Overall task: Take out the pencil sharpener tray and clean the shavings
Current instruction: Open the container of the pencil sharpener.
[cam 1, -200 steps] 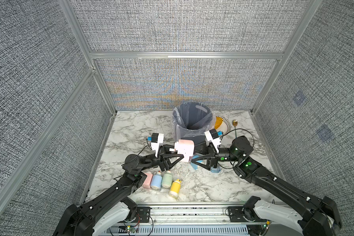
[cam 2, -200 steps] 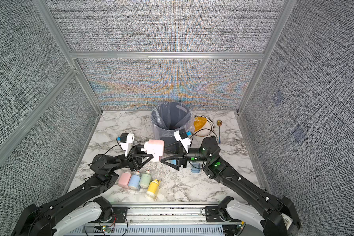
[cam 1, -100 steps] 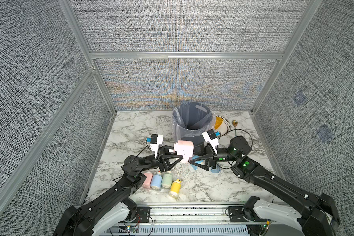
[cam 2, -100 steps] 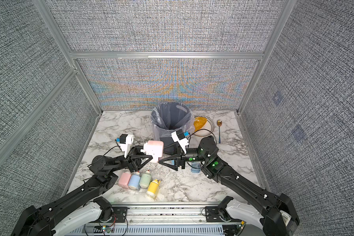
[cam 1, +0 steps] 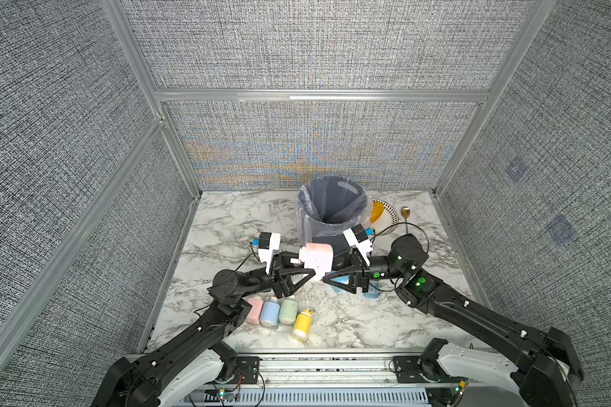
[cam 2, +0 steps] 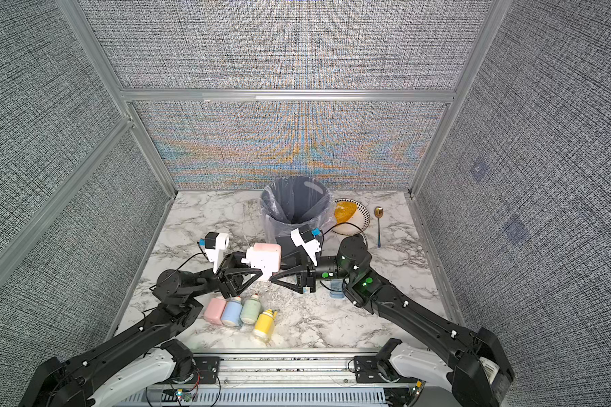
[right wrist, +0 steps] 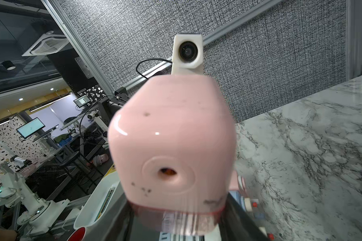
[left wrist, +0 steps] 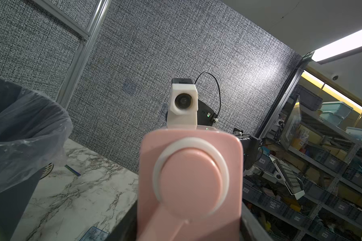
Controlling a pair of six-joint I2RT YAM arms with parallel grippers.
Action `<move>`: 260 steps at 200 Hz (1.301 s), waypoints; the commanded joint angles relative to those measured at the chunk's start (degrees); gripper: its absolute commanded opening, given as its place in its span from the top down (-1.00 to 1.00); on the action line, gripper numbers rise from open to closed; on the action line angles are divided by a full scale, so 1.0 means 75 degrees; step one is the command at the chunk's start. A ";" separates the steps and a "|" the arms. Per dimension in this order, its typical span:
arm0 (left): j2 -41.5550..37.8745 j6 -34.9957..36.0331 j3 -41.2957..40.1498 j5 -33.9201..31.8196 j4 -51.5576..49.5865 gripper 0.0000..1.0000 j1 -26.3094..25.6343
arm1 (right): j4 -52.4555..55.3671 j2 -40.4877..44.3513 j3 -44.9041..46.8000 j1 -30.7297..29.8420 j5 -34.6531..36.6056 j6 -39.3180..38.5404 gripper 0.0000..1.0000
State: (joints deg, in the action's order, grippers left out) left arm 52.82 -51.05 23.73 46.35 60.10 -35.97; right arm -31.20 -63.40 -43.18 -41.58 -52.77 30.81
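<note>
Nearest the rail: four small pastel paint bottles [cam 1: 288,310] (pink, blue, green, yellow) lie on the white-grey marble table [cam 1: 350,317]. Not part of the job.

Above them, mid-air between the arms: the boxy pink-and-white plastic crank pencil sharpener [cam 1: 316,255]. The left gripper [cam 1: 306,266] is clamped on it from the crank side. The left wrist view is filled by the round crank hub, with a black finger on either side. The body is held off the table.

The right gripper [cam 1: 330,271] faces the opposite end, the one with the pencil hole. In the right wrist view its fingers sit close on either side of the translucent reddish tray [right wrist: 176,219] at the sharpener's base. That strip is smeared, so whether the jaws have bitten cannot be told.

The tray looks seated in its slot, not yet out. The shavings: none visible on the table. They are probably inside the tray, hidden.

Just behind the sharpener: a round grey bin with a clear plastic liner [cam 1: 306,218], mouth open. Beside it, further back, a white plate with a dark patterned rim [cam 2: 355,225] carries something yellow-orange. Next to that lies a gold spoon with a blue handle [cam 2: 379,218].

Progress estimate: early. Done: sharpener off the table and braced. Left: pull the tray, carry it over the bin, tip it out.
</note>
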 commanded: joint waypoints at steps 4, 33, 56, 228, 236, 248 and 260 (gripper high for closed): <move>-0.0044 0.0024 -0.0029 -0.0064 0.0272 0.68 0.0003 | -0.0067 0.0075 -0.0079 0.0001 0.0023 -0.0109 -0.25; -0.0046 0.0031 -0.0023 -0.0061 0.0264 0.68 0.0012 | 0.0000 0.0121 -0.0079 -0.0003 0.0066 -0.0170 -0.27; -0.0046 0.0036 -0.0011 -0.0073 0.0255 0.68 0.0005 | 0.0006 0.0121 -0.0068 -0.0002 0.0043 -0.0182 -0.26; -0.0541 0.0147 0.0103 -0.0187 -0.0254 0.68 0.0004 | 0.0621 0.0920 0.0615 0.0778 -0.0163 -0.0568 0.15; -0.0588 0.0170 0.0117 -0.0200 -0.0341 0.68 0.0008 | 0.0671 0.0964 0.0645 0.0826 -0.0205 -0.0603 0.15; -0.0682 0.0223 0.0141 -0.0209 -0.0467 0.68 0.0009 | 0.0763 0.1039 0.0666 0.0908 -0.0247 -0.0655 0.15; -0.0788 0.0277 0.0163 -0.0244 -0.0629 0.68 0.0007 | 0.0897 0.1129 0.0677 0.0984 -0.0305 -0.0729 0.15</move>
State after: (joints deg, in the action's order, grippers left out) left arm 48.25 -49.65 23.92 44.69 52.90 -35.92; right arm -27.73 -55.70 -38.54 -35.18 -55.83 27.00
